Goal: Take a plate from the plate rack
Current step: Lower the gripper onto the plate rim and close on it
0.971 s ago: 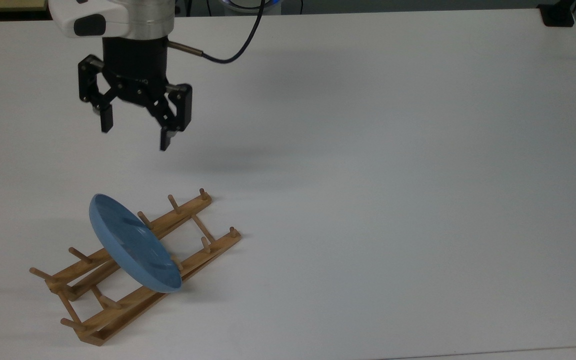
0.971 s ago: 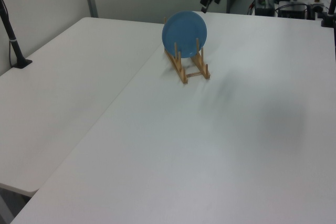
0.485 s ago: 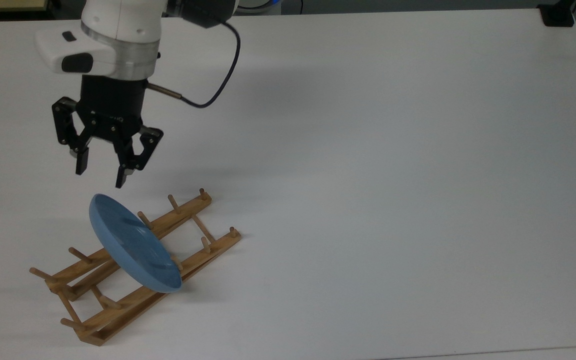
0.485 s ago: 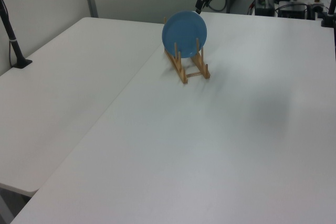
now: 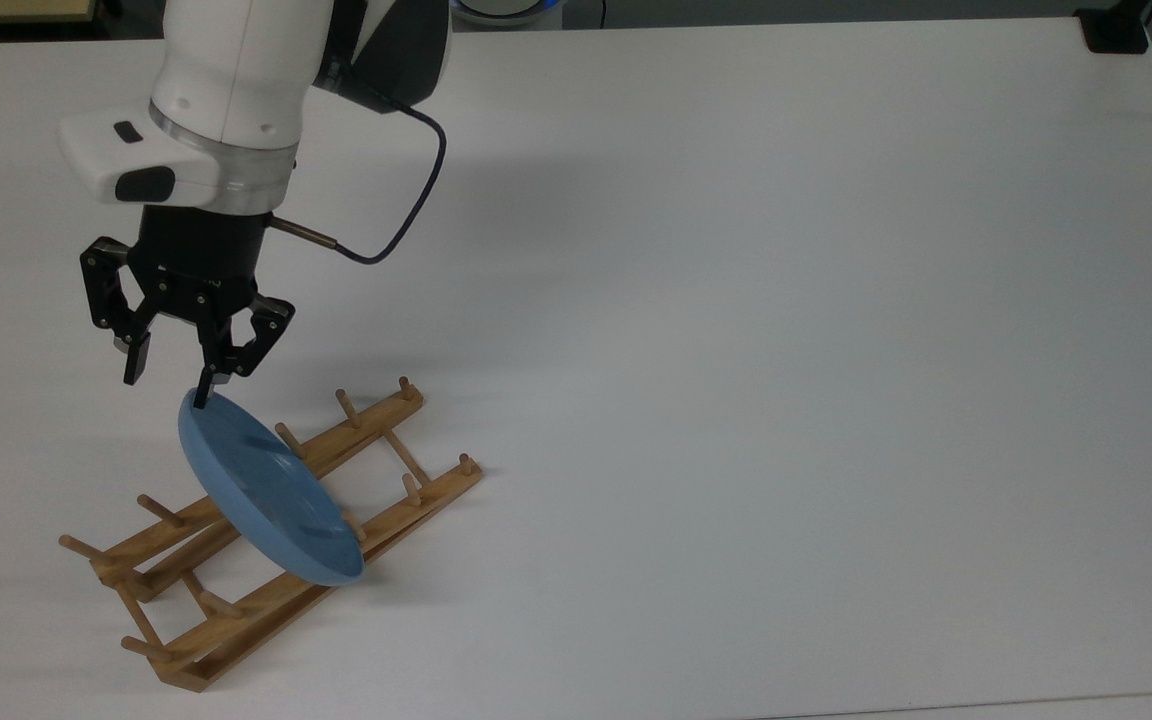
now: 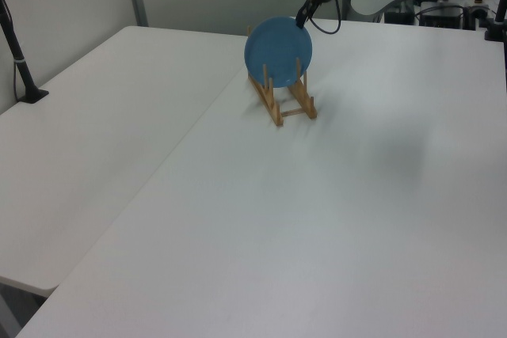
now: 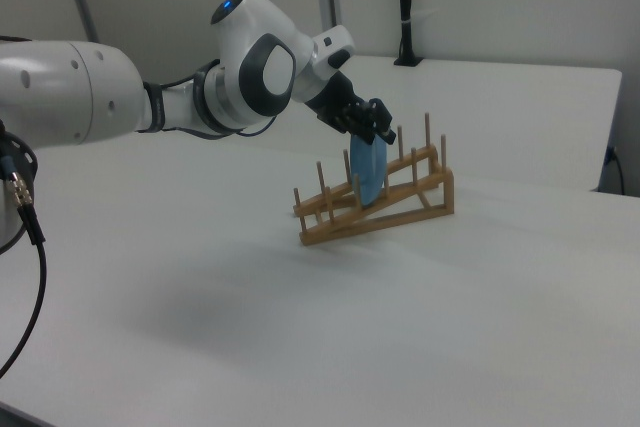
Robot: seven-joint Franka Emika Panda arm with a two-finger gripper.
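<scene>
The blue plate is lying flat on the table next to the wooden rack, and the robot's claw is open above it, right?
Not quite. The plate stands on edge in the plate rack, held between its pegs, as the right view shows. The gripper is indeed open at its top rim.

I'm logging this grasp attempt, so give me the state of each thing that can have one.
light-blue plate: standing on edge in the rack, leaning between pegs, not lifted.
wooden plate rack: flat on the table, holding one plate.
end effector: open, fingers astride the plate's top rim.
</scene>
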